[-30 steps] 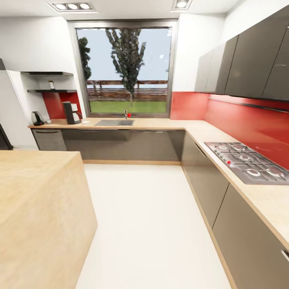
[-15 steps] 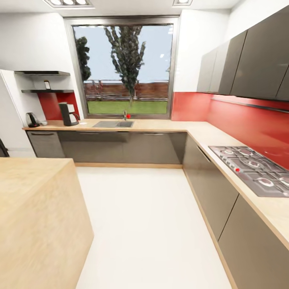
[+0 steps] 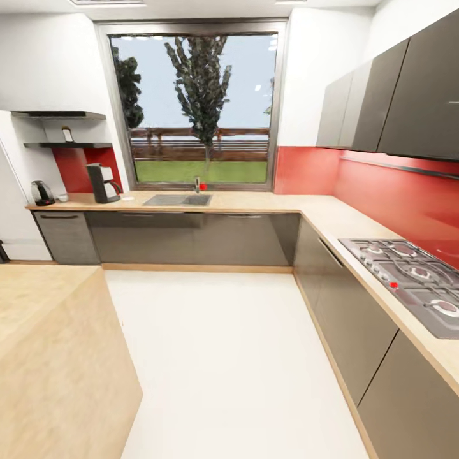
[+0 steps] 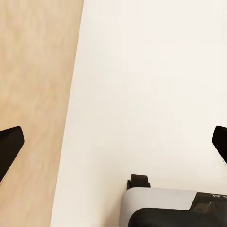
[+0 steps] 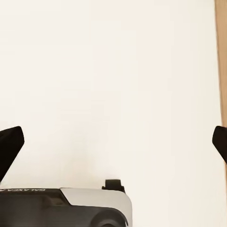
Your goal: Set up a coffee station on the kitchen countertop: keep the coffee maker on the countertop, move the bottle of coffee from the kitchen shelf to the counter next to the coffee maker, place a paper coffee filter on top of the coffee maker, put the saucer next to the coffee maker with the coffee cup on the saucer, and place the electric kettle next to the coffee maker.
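Robot in transit, far from goods. Both tools spread wide, empty: left tool, right tool over white floor. Bottle of coffee on kitchen shelf: likely light, smooth; pinch at waist. Electric kettle, coffee maker on far table; kettle likely fragile, take handle.

the left gripper, seen from its wrist camera, points downward with its two black fingertips spread wide at opposite edges of the frame, nothing between them. the right gripper hangs the same way, black fingertips far apart and empty. part of the robot's grey-and-black base shows beneath each.
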`<state>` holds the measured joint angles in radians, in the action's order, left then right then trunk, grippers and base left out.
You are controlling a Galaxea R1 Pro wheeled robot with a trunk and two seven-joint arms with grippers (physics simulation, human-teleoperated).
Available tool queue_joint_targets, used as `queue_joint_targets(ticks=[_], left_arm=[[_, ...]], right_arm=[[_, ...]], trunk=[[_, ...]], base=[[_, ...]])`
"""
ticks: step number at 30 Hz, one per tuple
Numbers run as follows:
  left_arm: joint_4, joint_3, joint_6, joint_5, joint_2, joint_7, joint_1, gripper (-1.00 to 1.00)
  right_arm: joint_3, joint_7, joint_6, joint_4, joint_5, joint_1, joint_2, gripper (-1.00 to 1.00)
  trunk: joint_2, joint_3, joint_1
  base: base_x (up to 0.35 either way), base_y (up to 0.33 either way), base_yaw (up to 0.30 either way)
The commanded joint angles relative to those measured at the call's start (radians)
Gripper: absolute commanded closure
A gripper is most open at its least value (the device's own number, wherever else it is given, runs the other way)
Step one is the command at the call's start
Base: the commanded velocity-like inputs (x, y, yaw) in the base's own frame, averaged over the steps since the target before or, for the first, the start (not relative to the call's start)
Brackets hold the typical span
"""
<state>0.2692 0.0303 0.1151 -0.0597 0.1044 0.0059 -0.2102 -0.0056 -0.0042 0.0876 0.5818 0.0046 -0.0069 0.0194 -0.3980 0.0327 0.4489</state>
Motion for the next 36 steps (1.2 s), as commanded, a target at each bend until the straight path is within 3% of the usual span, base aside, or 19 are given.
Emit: queue_joint_targets(ticks=[1, 36], left_arm=[[-0.001, 0.000, 0.003, -0.006, 0.000, 0.000, -0.001, -1.00], [-0.001, 0.000, 0.025, -0.007, 0.000, 0.000, 0.000, -1.00]], right_arm=[[-0.001, 0.000, 0.003, 0.000, 0.001, -0.001, 0.000, -1.00], [-0.001, 0.000, 0.003, 0.000, 0.000, -0.001, 0.000, -1.00]], trunk=[[-0.002, 0.002, 0.001], [-0.002, 0.002, 0.001]], base=[[0.333, 0.000, 0.000], [0.333, 0.000, 0.000]])
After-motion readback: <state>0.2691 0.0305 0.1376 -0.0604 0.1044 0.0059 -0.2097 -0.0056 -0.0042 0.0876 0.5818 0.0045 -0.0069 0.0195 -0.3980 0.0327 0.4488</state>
